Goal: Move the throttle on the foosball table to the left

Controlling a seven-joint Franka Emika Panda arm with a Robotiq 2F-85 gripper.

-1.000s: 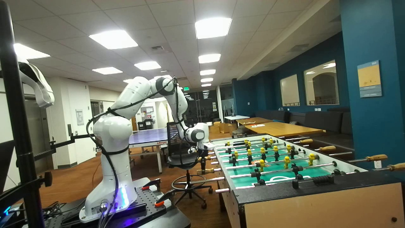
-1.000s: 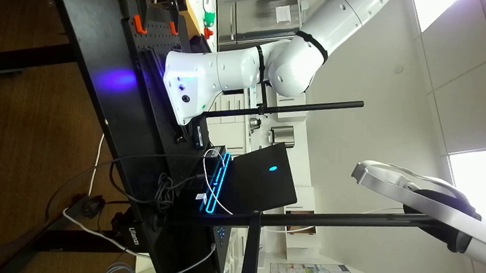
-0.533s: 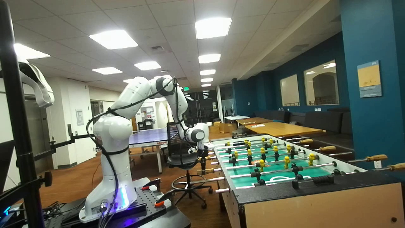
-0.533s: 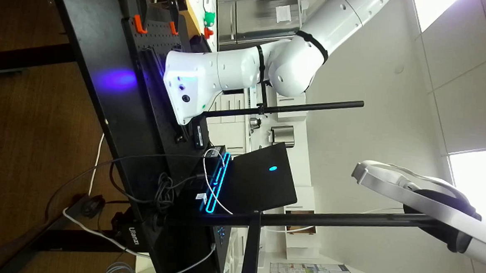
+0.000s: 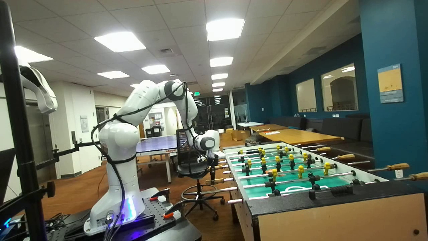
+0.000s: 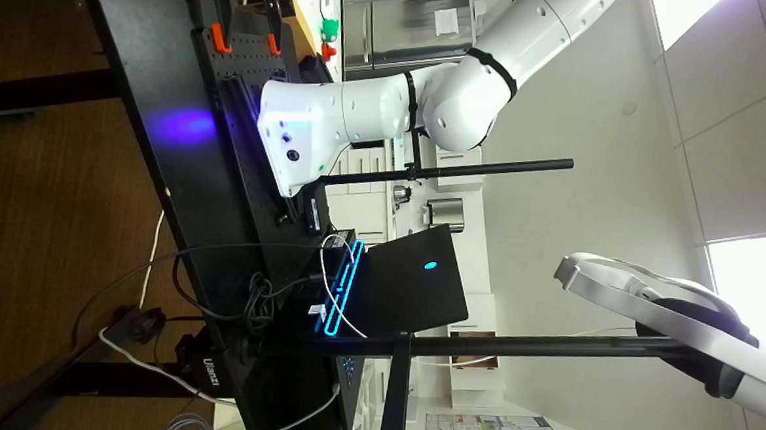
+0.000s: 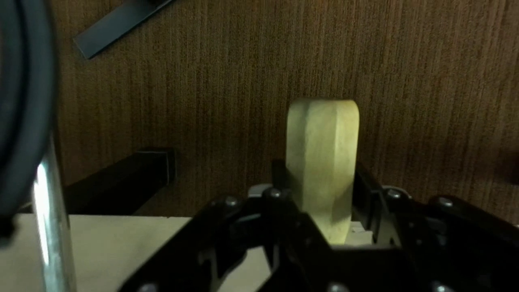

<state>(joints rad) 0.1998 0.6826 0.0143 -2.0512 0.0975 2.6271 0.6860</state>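
The foosball table (image 5: 334, 217) stands at the right in an exterior view, with pale wood sides, a green playfield and rods of small figures. A pale wooden rod handle (image 5: 219, 180) sticks out of its near-left side. My gripper (image 5: 212, 177) points down over this handle. In the wrist view, the fingers of the gripper (image 7: 319, 178) press on both sides of the handle (image 7: 322, 142), whose end points up the picture. The rod with yellow figures (image 5: 300, 171) lines up with this handle. The gripper and foosball table are out of view in the exterior view of my base (image 6: 302, 132).
Bare rod ends (image 5: 235, 201) stick out beside the held handle. A black wheeled chair (image 5: 192, 167) stands behind the gripper. A purple table-tennis table (image 5: 157, 144) is farther back. In the wrist view, a metal rod (image 7: 52, 227) and black cable (image 7: 28, 101) are at the left.
My gripper and the held handle have moved slightly left, away from the foosball table. The yellow figures on that rod have shifted left with it. My base has not moved.
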